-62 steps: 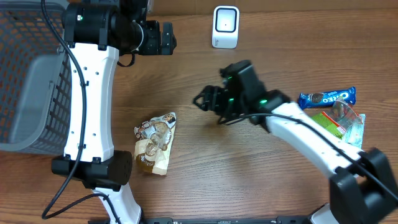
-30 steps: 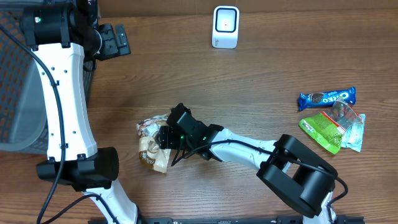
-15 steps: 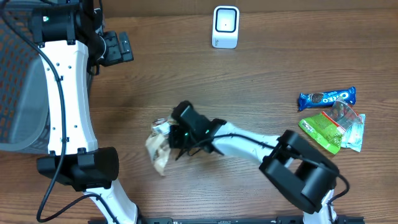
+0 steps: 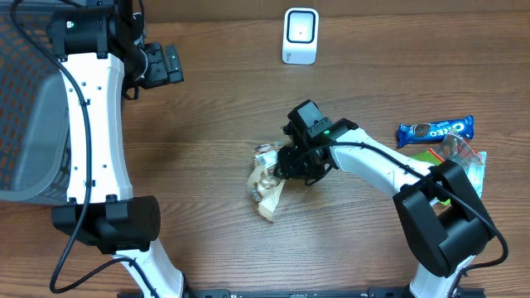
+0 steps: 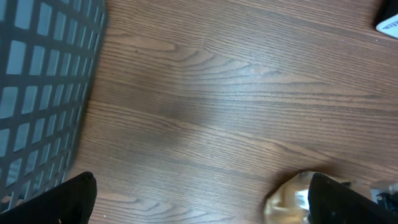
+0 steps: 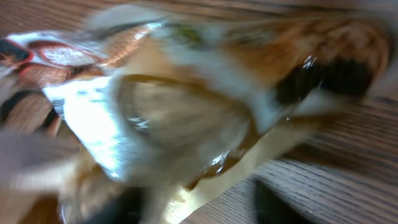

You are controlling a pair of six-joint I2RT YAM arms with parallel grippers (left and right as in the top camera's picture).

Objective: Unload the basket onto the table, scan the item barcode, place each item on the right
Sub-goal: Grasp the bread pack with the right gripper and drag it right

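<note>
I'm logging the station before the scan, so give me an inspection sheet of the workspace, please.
Surface: wooden table, bare grain, no spills seen.
Job's things: snack bag mid-table; white scanner at the far edge.
Clutter: Oreo pack, green packet and clear wrapper beside the right arm.
Grippers: left gripper open, empty; right gripper half open at the snack bag.
Cables: black cable along the left arm.
Surroundings: grey basket at the left.
</note>
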